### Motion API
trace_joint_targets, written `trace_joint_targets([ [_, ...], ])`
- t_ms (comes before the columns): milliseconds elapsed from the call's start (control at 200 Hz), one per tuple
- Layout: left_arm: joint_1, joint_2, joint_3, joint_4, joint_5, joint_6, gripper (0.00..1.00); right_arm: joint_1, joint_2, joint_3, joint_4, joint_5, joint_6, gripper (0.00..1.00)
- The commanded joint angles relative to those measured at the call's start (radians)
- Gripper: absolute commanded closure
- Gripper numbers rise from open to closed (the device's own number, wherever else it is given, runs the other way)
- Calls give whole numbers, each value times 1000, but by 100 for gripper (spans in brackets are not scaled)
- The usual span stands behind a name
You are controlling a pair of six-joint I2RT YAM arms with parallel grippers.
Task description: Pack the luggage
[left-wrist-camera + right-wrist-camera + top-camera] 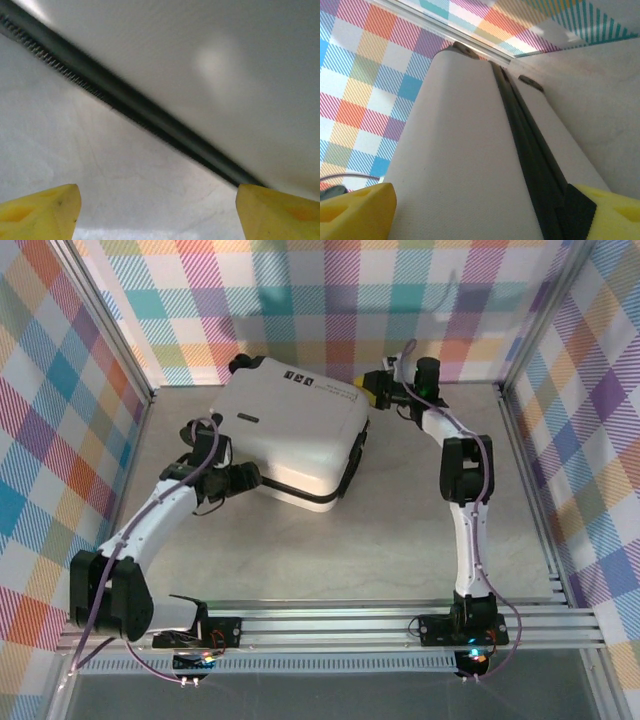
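The luggage [290, 430], a white hard-shell suitcase, lies closed on the table with its black zipper seam [312, 497] along the near side and its black handle [354, 455] on the right side. My left gripper [245, 478] is at its near-left corner. In the left wrist view the gripper [157, 212] is open, its yellow fingertips [42, 210] wide apart just short of the shell [225, 65] and seam [140, 107]. My right gripper [372, 390] sits at the far-right corner, open [480, 215], with the shell [460, 150] and seam [530, 150] running between its pads.
The beige tabletop [390, 540] spreads out in front of and to the right of the suitcase. Checkered walls [330, 300] close in the back and both sides. A black wheel [240, 364] shows at the suitcase's far-left corner.
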Motion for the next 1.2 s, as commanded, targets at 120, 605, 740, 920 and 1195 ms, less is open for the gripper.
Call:
trace_joint_targets([
  [120,79,162,102,96,85,60,19,44,-318,-546,101,-48,-248,15],
  [605,100,378,314,77,80,82,21,128,-867,-1114,-193,574,-528,22],
  [740,100,298,348,1,-41,84,20,125,-1049,-1227,-239,816,-511,24],
  [920,98,182,346,-14,-102,56,19,153,-1229,-1394,-261,986,-480,28],
  [1195,-18,95,389,6,-93,50,18,323,-1290,-1554,-119,1138,-499,38],
])
